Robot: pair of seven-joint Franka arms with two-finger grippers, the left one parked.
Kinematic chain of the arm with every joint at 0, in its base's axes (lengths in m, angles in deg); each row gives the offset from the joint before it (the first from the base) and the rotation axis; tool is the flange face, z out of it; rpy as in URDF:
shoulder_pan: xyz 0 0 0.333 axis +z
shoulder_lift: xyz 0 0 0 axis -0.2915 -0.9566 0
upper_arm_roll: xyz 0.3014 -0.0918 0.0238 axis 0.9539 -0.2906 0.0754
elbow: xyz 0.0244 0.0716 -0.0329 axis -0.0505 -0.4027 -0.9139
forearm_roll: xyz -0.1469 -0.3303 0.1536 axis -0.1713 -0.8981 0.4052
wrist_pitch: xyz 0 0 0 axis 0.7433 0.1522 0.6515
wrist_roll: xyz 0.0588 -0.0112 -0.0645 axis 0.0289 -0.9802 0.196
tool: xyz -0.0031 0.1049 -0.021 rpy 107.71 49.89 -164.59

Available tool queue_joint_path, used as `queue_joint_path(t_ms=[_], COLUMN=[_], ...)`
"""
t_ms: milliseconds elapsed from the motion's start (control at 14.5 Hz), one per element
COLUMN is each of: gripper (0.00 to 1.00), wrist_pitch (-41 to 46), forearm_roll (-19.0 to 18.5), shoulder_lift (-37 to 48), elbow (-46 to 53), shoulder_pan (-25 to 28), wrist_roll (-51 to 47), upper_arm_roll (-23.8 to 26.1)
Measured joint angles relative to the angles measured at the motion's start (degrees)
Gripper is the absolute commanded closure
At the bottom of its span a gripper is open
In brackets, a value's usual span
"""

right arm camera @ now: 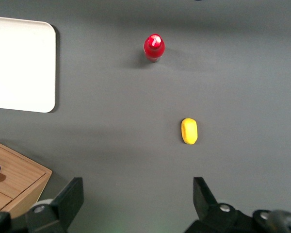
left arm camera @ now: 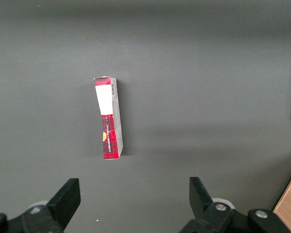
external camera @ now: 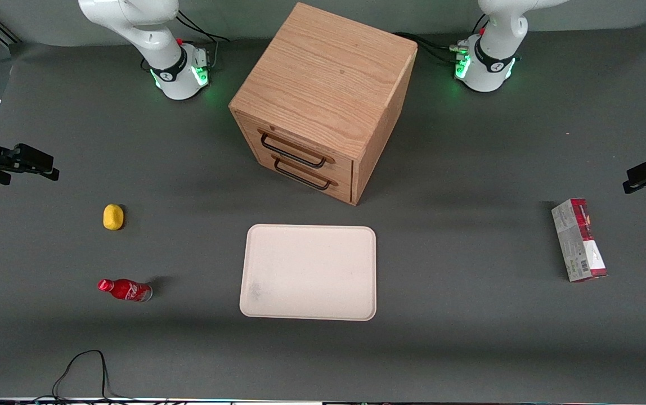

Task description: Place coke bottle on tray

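Note:
The coke bottle (external camera: 125,289), small, glossy red with a red cap, stands upright on the grey table toward the working arm's end. It also shows in the right wrist view (right arm camera: 153,47). The cream-white tray (external camera: 309,273) lies flat in front of the wooden drawer cabinet, nearer to the front camera; one of its corners shows in the right wrist view (right arm camera: 19,63). My right gripper (external camera: 41,166) hangs at the working arm's end of the table, farther from the front camera than the bottle and well apart from it. In its wrist view the gripper (right arm camera: 138,196) is open and empty.
A yellow lemon-shaped object (external camera: 113,217) lies between gripper and bottle, and also shows in the right wrist view (right arm camera: 189,131). The wooden two-drawer cabinet (external camera: 323,101) stands mid-table. A red-and-grey carton (external camera: 579,239) lies toward the parked arm's end.

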State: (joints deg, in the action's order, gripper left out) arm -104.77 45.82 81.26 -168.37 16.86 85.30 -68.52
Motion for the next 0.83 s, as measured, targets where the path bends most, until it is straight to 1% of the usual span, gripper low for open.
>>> queue_joint_path(t_ms=[830], gripper=[0.00], wrist_pitch=[-0.2], forearm_roll=[0.0], shoulder_lift=[-0.7], elbow=[0.3], shoulder_pan=[-0.2], wrist_roll=[0.0], upper_arm_roll=[-0.2])
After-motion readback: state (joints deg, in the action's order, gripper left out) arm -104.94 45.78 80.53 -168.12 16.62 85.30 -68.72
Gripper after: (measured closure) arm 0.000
